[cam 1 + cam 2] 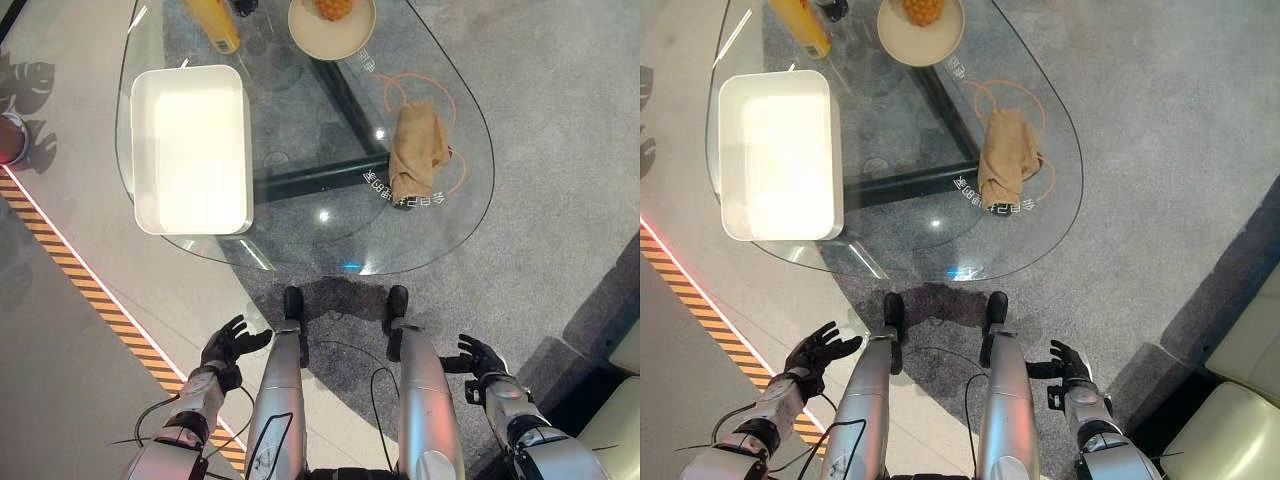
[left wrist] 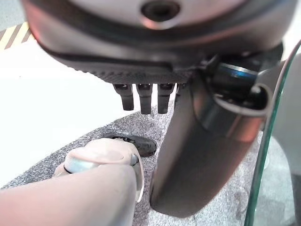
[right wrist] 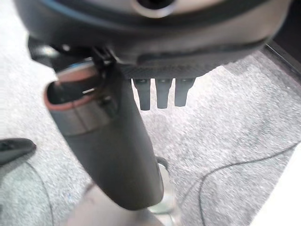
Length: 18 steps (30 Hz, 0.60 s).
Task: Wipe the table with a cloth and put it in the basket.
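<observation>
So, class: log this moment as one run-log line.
cloth: crumpled on glass table | basket: empty | left hand: open, low | right hand: open, low

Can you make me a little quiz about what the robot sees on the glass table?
1. True or false: the brown cloth is already inside the white basket.
2. Which hand is nearer the cloth's side of the glass table? A) left hand B) right hand
3. Fill in: both hands hang below the table's near edge, fingers relaxed, holding ____.

Key: 1. False: the cloth lies crumpled on the table, on the side far from the basket. 2. B. 3. nothing.
</observation>
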{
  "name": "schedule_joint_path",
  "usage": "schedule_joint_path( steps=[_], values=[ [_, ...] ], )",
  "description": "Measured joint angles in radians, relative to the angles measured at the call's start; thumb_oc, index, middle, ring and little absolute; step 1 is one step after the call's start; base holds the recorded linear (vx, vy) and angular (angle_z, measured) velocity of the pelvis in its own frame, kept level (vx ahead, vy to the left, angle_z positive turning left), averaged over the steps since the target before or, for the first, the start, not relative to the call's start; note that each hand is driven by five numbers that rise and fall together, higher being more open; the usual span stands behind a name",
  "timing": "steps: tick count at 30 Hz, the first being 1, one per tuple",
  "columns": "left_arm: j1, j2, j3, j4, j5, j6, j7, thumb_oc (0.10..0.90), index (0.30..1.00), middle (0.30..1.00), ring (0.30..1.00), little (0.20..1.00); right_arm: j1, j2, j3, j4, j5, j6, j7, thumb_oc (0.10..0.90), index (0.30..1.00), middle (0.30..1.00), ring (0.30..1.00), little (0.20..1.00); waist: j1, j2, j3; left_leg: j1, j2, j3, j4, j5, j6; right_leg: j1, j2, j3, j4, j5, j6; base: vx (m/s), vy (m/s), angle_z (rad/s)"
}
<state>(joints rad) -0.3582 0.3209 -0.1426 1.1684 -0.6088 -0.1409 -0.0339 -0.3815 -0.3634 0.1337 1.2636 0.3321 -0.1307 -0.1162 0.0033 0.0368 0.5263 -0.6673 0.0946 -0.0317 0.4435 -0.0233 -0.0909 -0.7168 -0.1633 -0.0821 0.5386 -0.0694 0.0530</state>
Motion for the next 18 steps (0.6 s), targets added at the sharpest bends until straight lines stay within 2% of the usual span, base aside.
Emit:
schedule_joint_path(
  steps=[6, 10, 12, 18],
  values=[
    [0.001, 0.005, 0.001, -0.001, 0.0, 0.005, 0.02, 0.8, 0.9, 0.9, 0.9, 0.9, -0.022, -0.012, -0.06, -0.107, 0.076, -0.036, -0.145, 0.8, 0.9, 0.9, 0.9, 0.9, 0.001, 0.0, 0.0, 0.0, 0.001, -0.007, 0.01, -0.003, -0.004, 0.005, 0.002, -0.01, 0.004, 0.0, -0.001, 0.01, -0.008, 0.01],
    [0.01, 0.005, 0.001, -0.011, -0.001, 0.008, 0.027, 0.8, 0.9, 0.9, 0.9, 0.9, -0.047, -0.035, -0.095, -0.291, 0.111, -0.078, -0.285, 0.8, 0.9, 0.9, 0.9, 0.9, -0.002, -0.002, 0.001, -0.003, 0.001, -0.009, 0.014, -0.003, -0.004, 0.007, 0.003, -0.012, 0.0, 0.0, -0.001, 0.0, 0.0, 0.0],
    [0.011, 0.005, 0.001, -0.012, -0.001, 0.009, 0.029, 0.8, 0.9, 0.9, 0.9, 0.9, -0.066, -0.04, -0.102, -0.336, 0.112, -0.1, -0.312, 0.8, 0.9, 0.9, 0.9, 0.9, -0.003, -0.006, 0.003, -0.004, 0.001, -0.009, 0.015, -0.003, -0.004, 0.007, 0.003, -0.011, -0.001, 0.0, -0.001, 0.0, 0.0, 0.0],
    [0.012, 0.006, -0.008, -0.029, -0.001, 0.01, 0.046, 0.8, 0.9, 0.9, 0.9, 0.9, -0.107, -0.042, -0.102, -0.491, 0.14, -0.1, -0.369, 0.8, 0.9, 0.9, 0.9, 0.9, -0.002, -0.011, 0.005, -0.017, -0.003, -0.009, 0.02, -0.004, -0.001, 0.0, 0.003, -0.008, -0.004, 0.0, -0.001, 0.0, 0.038, 0.02]
  ],
)
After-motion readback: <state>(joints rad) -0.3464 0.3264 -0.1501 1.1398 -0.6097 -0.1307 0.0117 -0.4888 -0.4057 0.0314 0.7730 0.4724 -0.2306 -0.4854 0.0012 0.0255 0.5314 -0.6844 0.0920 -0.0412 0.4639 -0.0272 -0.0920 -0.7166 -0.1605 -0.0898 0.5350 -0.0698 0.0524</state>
